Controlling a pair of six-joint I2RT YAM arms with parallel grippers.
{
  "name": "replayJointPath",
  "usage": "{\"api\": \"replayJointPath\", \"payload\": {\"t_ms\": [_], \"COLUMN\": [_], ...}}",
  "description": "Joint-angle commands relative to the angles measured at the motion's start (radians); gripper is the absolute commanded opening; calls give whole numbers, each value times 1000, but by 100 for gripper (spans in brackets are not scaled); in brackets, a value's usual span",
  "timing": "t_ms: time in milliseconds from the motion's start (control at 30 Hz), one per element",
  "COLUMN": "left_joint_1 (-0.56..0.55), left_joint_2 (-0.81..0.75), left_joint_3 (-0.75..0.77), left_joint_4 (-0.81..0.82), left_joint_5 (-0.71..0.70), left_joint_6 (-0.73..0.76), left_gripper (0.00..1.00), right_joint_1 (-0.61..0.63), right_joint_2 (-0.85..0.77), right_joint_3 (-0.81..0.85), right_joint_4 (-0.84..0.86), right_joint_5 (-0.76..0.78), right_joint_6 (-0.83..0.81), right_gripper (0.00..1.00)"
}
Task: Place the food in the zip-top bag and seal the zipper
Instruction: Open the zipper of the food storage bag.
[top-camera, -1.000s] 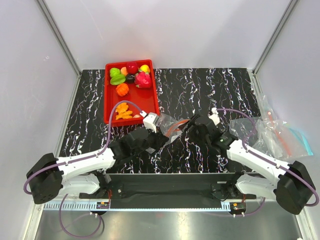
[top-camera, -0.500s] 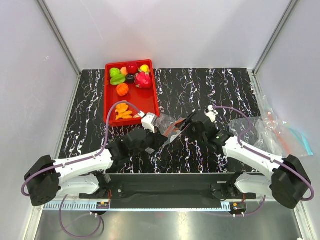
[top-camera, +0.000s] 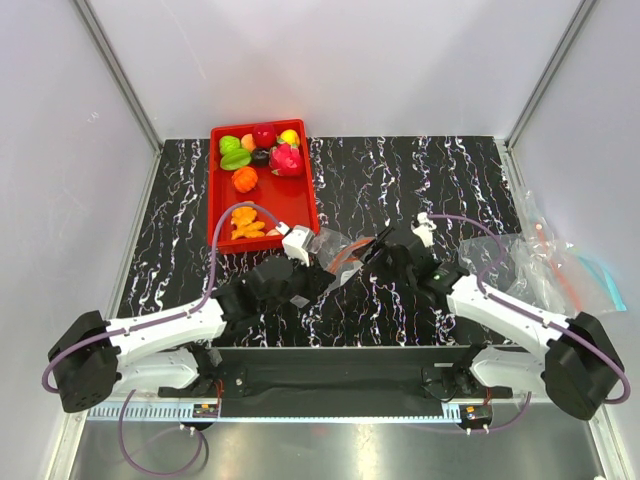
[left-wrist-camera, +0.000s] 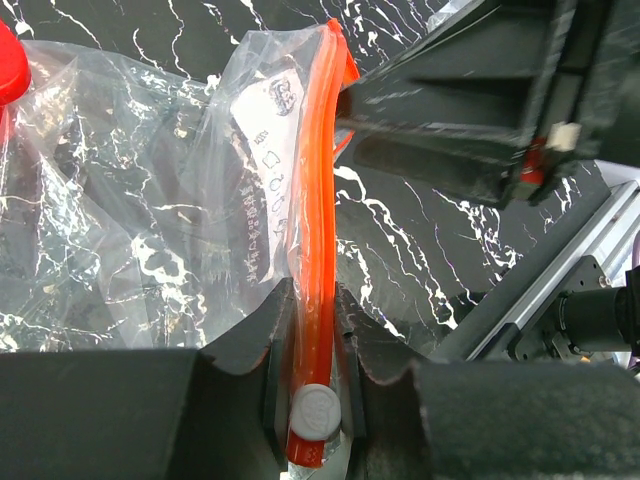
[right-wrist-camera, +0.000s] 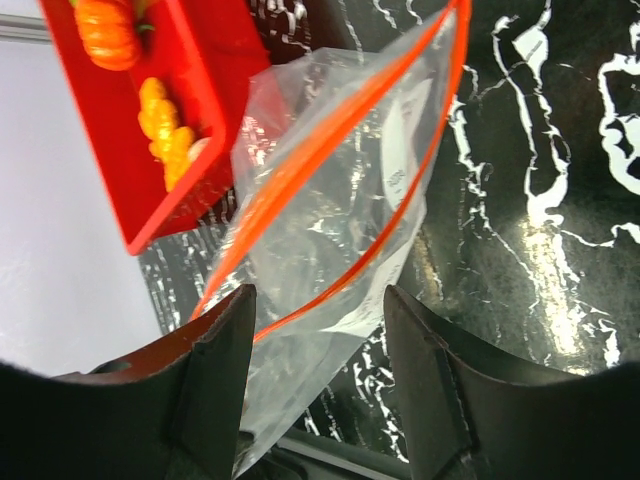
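Observation:
The clear zip-top bag (top-camera: 335, 250) with a white label lies between my two grippers, just right of the red tray. My left gripper (left-wrist-camera: 312, 330) is shut on the bag's orange-red zipper (left-wrist-camera: 312, 230) near its end; it shows in the top view (top-camera: 312, 262). My right gripper (right-wrist-camera: 320, 340) is open, with the bag's mouth (right-wrist-camera: 330, 230) and its two parted orange strips between and ahead of its fingers; it shows in the top view (top-camera: 378, 248). The food (top-camera: 262, 150) sits in the tray: green, red, yellow, magenta, dark and orange pieces, with yellow-orange bits (top-camera: 246, 224) nearer.
The shallow red tray (top-camera: 300, 205) stands at the back left of the black marbled table. A heap of other clear bags (top-camera: 545, 262), one blue-tinted, lies at the right edge. White walls close in the sides and back.
The right gripper has shifted slightly toward the bag's mouth. The left gripper keeps its hold on the zipper, and the bag has barely moved.

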Motion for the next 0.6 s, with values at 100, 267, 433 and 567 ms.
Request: {"api": "replayJointPath", "payload": {"t_ms": [100,267,433,567], "left_joint_1": [3,3,3,3], "left_joint_2": [-47,-58,-81,-113], "left_joint_3": [-12,-1,88,169], "left_joint_4": [72,56,-68,-157], "left_joint_5": [-6,8,23,38], "left_joint_6": [12,21,58,73], "left_gripper": [3,30,84,92], "right_joint_1": [8,8,8,7], "right_joint_2": [66,85,65,78], "right_joint_3": [48,91,308,521], "right_joint_4": [45,-10,-325,-627], "right_joint_5": [-5,9,97,134], "right_joint_6": [-4,-45,-267,-461], "right_gripper": [55,10,0,0]}}
